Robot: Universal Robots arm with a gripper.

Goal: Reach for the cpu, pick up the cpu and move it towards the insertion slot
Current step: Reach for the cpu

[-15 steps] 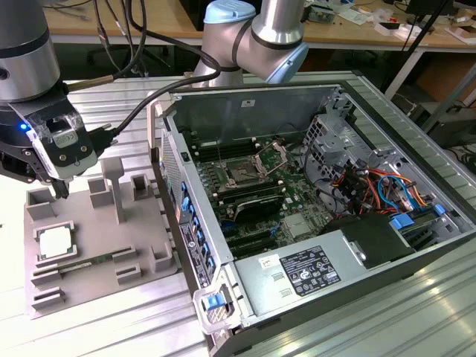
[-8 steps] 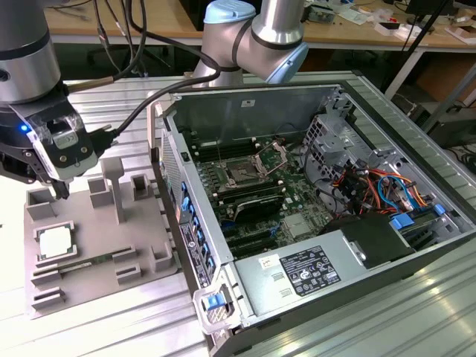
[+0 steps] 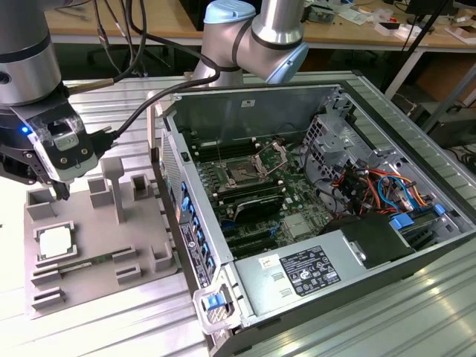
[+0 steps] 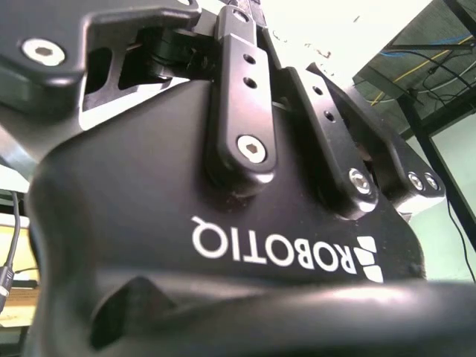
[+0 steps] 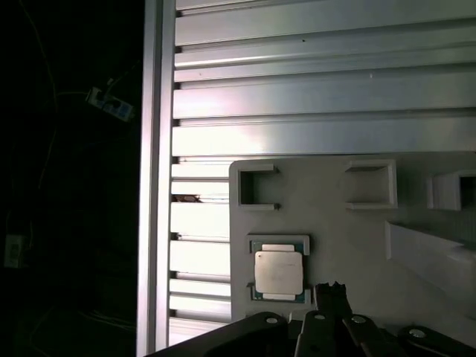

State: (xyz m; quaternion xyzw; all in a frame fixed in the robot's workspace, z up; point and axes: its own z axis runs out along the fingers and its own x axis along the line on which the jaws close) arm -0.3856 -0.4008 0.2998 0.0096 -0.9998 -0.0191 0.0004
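Exterior view showed the gripper hanging over the grey tray, holding nothing; whether it was spread or pressed together, I cannot tell. The cpu lay flat in a square recess of the tray, below the gripper and apart from it, near the tray's edge on the exterior view's left. In the first wrist view the cpu sat close to the tray's outer edge, with the slatted metal table beyond it. A tall tray post stood just beside the gripper on the exterior view's right. Further to that side rose the side wall of the computer case. The case was open on top, and inside it the insertion slot lay with its bracket lifted.
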